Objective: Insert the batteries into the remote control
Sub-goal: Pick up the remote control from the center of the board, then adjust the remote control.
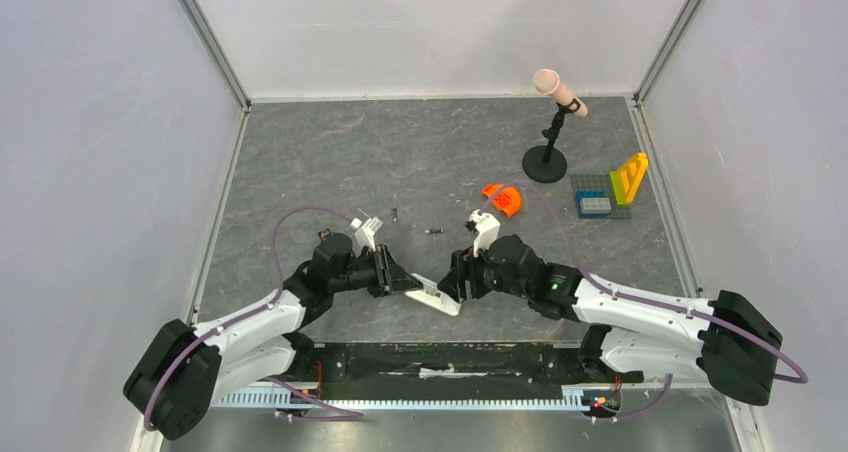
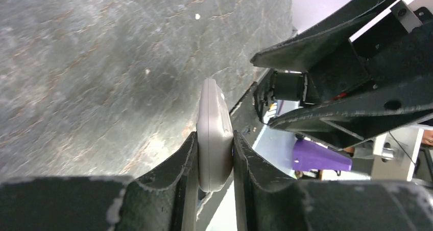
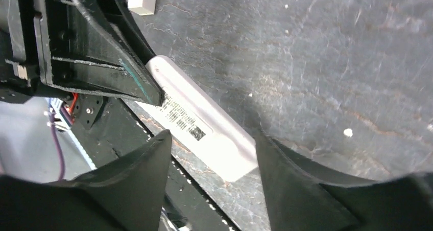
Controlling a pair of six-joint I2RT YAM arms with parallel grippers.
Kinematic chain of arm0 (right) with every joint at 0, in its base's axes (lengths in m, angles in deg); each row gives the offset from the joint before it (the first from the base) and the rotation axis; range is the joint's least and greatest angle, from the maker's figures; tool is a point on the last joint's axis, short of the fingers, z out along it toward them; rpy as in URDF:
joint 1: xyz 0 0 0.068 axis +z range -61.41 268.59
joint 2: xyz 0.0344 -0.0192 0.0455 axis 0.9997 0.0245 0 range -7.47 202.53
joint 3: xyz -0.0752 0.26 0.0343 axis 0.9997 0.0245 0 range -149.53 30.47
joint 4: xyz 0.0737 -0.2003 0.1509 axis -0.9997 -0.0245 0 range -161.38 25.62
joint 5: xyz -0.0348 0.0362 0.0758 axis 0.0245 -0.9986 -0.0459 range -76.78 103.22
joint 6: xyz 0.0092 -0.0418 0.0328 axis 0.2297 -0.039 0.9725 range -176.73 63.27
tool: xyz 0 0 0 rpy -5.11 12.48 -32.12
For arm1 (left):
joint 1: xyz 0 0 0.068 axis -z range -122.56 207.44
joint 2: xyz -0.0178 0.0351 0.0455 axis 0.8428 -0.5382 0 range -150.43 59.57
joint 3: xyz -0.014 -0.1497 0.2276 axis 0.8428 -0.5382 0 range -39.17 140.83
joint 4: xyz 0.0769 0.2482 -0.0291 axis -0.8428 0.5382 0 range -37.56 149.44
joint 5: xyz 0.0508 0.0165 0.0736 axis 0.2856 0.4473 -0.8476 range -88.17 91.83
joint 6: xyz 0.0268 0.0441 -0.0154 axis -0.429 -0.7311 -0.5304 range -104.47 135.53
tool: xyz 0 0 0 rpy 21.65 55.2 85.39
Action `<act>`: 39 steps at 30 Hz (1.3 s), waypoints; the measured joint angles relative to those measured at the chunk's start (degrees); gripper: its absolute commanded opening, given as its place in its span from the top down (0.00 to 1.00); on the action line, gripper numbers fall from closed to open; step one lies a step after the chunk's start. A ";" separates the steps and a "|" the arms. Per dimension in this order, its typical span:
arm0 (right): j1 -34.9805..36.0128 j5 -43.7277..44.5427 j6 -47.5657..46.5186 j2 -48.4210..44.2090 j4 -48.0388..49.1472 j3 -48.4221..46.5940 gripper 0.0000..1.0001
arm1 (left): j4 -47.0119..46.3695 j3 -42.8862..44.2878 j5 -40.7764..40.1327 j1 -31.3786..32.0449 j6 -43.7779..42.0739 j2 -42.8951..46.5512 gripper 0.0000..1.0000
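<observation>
Now left tool (image 2: 214, 141) clamps the one remote control (image 3: 204, 121), right tool (image 3: 213, 139) gapes; two batteries (image 1: 434, 231) lie loose.

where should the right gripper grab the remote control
The free end of the remote control, from the right, opposite the left gripper, which clamps the other end. It is long and slim, and the open right gripper straddles that end, so closing across its width looks best.

Overhead view, close wrist views, shared remote (image 2: 214, 139)
</observation>
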State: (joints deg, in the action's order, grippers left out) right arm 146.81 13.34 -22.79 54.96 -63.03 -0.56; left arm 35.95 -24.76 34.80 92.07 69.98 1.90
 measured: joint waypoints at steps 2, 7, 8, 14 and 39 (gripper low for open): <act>-0.24 0.15 5.55 -0.46 0.00 1.22 0.51 | 0.13 -1.99 -1.53 0.00 -0.52 1.97 0.98; -0.26 -0.09 15.06 -0.17 0.31 4.17 0.54 | 0.07 -6.01 -4.52 0.00 -1.70 5.31 0.98; -0.26 -0.13 16.26 0.28 0.35 4.26 0.54 | 0.02 -6.45 -4.74 0.00 -1.88 5.97 0.98; -0.26 -1.27 19.21 2.73 1.64 4.26 0.48 | 0.02 -7.10 -5.51 0.07 -3.30 7.72 0.98; -3.78 -31.82 -33.94 14.25 -11.85 -16.61 0.30 | -10.43 -10.21 1.75 5.97 -8.33 18.78 0.98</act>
State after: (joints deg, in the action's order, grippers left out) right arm 143.03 -18.49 -56.74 69.21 -74.88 -17.17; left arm 25.53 -34.97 36.55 98.04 61.65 20.67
